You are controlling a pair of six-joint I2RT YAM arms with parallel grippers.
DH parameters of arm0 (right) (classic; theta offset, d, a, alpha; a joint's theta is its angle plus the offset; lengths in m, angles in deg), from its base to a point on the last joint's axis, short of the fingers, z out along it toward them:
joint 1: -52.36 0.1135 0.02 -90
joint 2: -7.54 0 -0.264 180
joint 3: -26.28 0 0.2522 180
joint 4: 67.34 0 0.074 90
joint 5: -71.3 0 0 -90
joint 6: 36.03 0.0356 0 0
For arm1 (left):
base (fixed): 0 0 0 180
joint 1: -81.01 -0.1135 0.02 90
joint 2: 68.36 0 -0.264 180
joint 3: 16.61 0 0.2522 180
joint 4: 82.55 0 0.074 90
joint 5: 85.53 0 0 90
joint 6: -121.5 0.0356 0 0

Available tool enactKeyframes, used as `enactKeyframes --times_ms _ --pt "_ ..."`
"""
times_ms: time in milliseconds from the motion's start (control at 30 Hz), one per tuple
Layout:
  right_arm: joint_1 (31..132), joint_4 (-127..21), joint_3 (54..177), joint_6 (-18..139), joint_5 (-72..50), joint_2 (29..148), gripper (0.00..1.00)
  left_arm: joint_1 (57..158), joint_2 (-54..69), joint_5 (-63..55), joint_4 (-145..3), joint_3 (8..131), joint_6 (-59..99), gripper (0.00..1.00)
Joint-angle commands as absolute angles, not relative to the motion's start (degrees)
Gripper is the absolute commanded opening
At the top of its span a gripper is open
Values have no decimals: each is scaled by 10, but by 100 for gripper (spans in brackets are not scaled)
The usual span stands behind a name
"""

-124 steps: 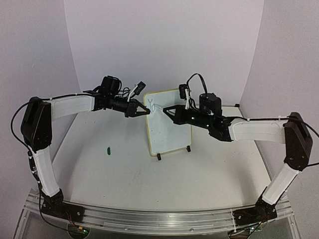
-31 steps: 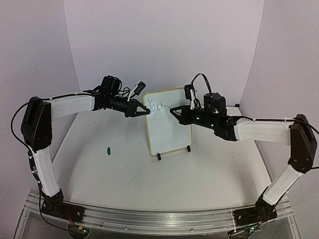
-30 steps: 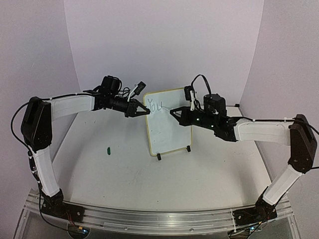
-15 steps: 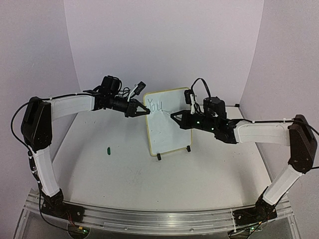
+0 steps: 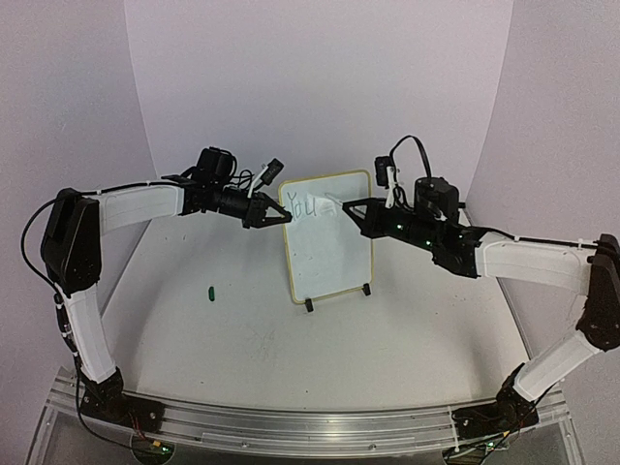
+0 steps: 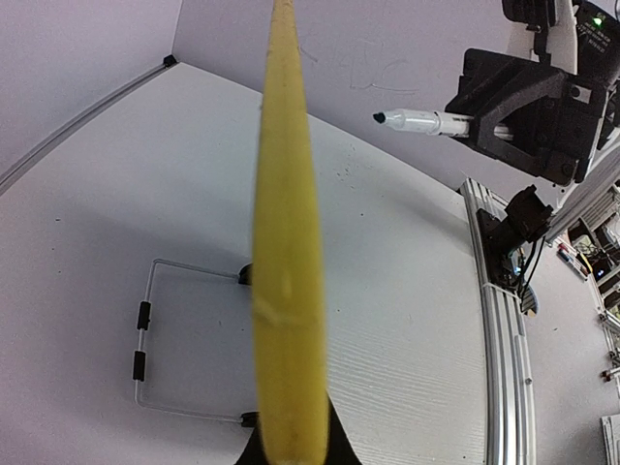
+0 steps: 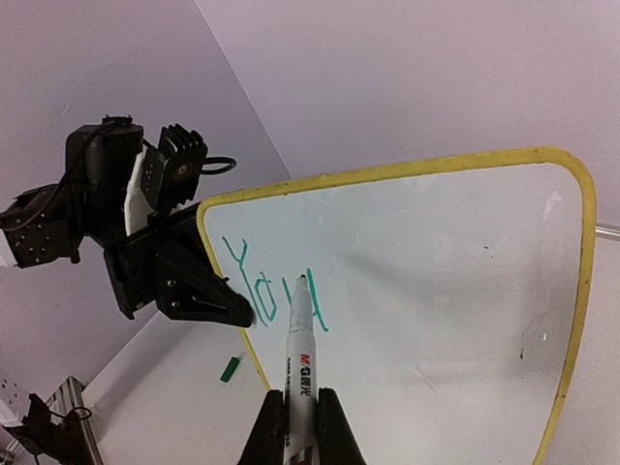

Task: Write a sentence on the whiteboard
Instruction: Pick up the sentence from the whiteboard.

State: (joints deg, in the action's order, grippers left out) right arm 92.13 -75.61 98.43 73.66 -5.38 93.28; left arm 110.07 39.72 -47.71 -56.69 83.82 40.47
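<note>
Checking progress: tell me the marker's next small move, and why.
Probably slide the marker right and touch the whiteboard for the next stroke: only "You" is written, its tip hangs off the surface by the u, and the left end effector grips the frame.

The whiteboard point(image 7: 455, 320) bears green handwriting point(image 7: 274, 288) reading "You"; the marker point(image 7: 299, 373) barrel says "M&G".

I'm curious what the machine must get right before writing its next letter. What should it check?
1. Left pincer clamped on the pale-yellow frame of the small white rectangular whiteboard: ok.
2. Right pincer gripping the white marker pen: ok.
3. Marker's dark tip uncapped: ok.
4. Tip touching the board: not ok; the left wrist view shows a gap.
5. Board standing on its black feet: ok.
6. Green handwritten sentence complete: not ok, only "You".
</note>
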Motion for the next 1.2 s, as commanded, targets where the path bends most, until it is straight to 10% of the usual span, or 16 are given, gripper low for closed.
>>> enactKeyframes --times_ms 0,1167 --pt "918 -765 1018 724 -64 950 0 1109 406 -476 -528 854 413 0" --pt "918 -757 1025 728 -85 976 0 1111 410 -476 -524 857 416 0"
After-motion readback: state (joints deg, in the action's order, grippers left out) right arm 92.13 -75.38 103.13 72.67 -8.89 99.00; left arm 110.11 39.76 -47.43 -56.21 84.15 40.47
